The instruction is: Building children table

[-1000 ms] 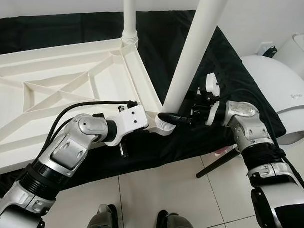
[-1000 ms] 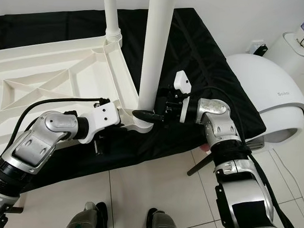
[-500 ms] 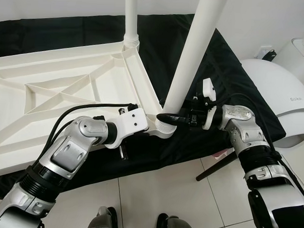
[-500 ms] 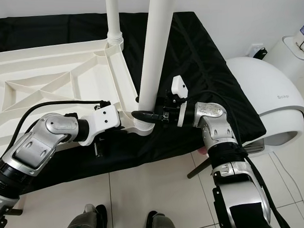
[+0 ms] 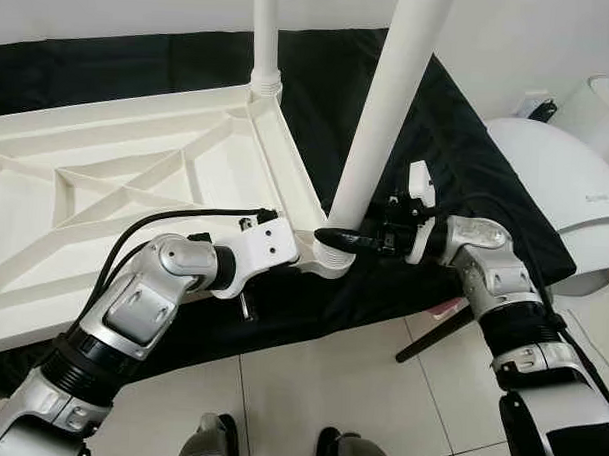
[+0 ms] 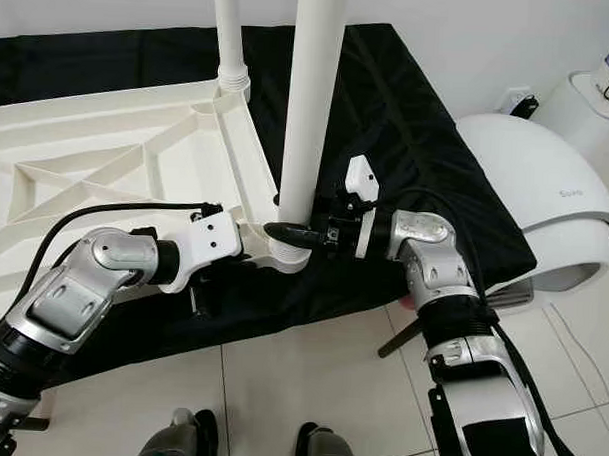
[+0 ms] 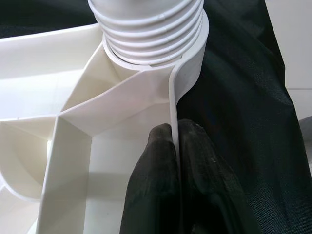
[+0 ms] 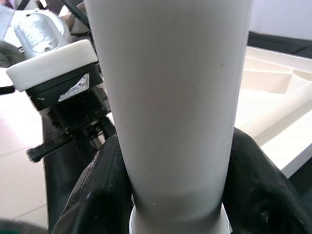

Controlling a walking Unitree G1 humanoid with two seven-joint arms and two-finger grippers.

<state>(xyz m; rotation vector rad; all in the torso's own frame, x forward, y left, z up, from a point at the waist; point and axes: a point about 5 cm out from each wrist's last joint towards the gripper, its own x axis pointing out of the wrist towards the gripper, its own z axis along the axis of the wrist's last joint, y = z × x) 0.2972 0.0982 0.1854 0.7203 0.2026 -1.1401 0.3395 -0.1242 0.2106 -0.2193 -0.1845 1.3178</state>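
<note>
Tiled floor [image 5: 309, 388], pale, with a black cloth [image 6: 408, 122] spread over a low surface against a white wall.

Item 1: white plastic tabletop [image 5: 106, 181], lying upside down on the black cloth, ribbed underside facing up, diagonal braces visible. Near corner stops short of the cloth's front edge.

Item 2: far leg [image 5: 265, 32], white tube, upright in the far corner socket of the tabletop.

Item 3: near leg [image 5: 389, 101], white tube, standing in the near corner socket [image 5: 328, 257], leaning slightly away from vertical. Its threaded base [image 7: 148, 29] sits in the socket ring.

Item 4: left pincer [image 7: 176, 170], reaching in from the robot's left along the tabletop's front edge. Black fingers together, clamped on the thin rim wall of the tabletop, one finger each side, just beside the near corner socket.

Item 5: right pincer [image 8: 173, 195], reaching in from the robot's right at the foot of the near leg. Fingers [image 8: 100, 190] wrapped about the tube low down, one on each side, pressed against it just above the socket.

Item 6: white domed appliance [image 6: 546, 186], on the floor to the robot's right, beside the cloth.

Item 7: dark leg of the cloth-covered table, standing on the tiles under the right arm, partly under the cloth's edge.

Item 8: robot's feet [image 6: 242, 448], at the lower edge of the head views.
</note>
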